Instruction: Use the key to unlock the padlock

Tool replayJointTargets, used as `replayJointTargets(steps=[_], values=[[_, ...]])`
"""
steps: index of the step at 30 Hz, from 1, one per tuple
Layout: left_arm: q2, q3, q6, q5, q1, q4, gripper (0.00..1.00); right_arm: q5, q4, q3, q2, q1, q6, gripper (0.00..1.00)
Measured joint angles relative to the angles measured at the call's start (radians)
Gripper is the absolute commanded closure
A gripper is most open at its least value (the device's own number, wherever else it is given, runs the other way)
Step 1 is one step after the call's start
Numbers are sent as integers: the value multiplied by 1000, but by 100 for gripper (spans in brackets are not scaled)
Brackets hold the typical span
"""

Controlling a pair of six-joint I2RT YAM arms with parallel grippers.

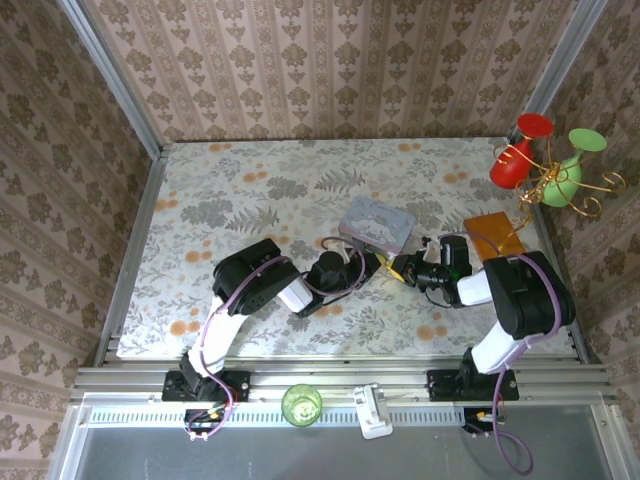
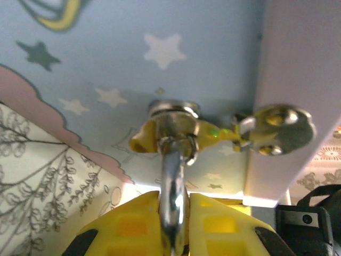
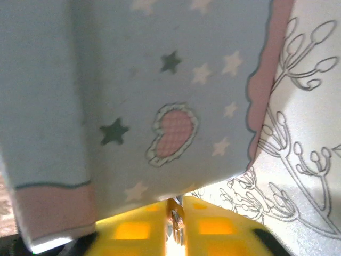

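Table (image 1: pixel 200 200): I've got both arms meeting a little right of its centre, well in from every edge.
Tin (image 1: pixel 375 222): it sits just beyond the meeting point, toward the far edge. It looms close in both wrist views, so I have to keep the wrists off it.
Left gripper (image 2: pixel 173 208): jaws clamped on the shackle (image 2: pixel 171 181). I want this hold rigid, a plain anchor.
Right gripper (image 3: pixel 175 216): jaws nearly together with a metal sliver in the gap. I can't tell whether they grip it.
Padlock (image 2: pixel 170 130): held off the table on the tin's near side. I can't see whether it has sprung.
Key (image 2: pixel 277 130): its head juts sideways from the lock body, seemingly seated in the keyhole. I'd pinch the head squarely, then twist about the key's own axis with no side push.
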Motion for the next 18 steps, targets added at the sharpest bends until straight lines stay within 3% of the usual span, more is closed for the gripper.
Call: replayJointTargets(steps=[1, 8, 11, 14, 18], values=[[-2, -5, 0, 15, 5, 8, 100, 19, -45, 5, -27, 8, -32, 69], [-21, -35, 5, 102, 43, 12, 100, 116, -286, 7, -267, 58, -216, 68], [-21, -37, 5, 122, 48, 13, 100, 251, -368, 2, -404, 129, -284, 69], [-26, -52, 8, 142, 53, 13, 100, 446, -394, -32, -523, 267, -351, 69], [-51, -86, 23, 169, 65, 2, 100, 663, -447, -40, -532, 406, -412, 73]])
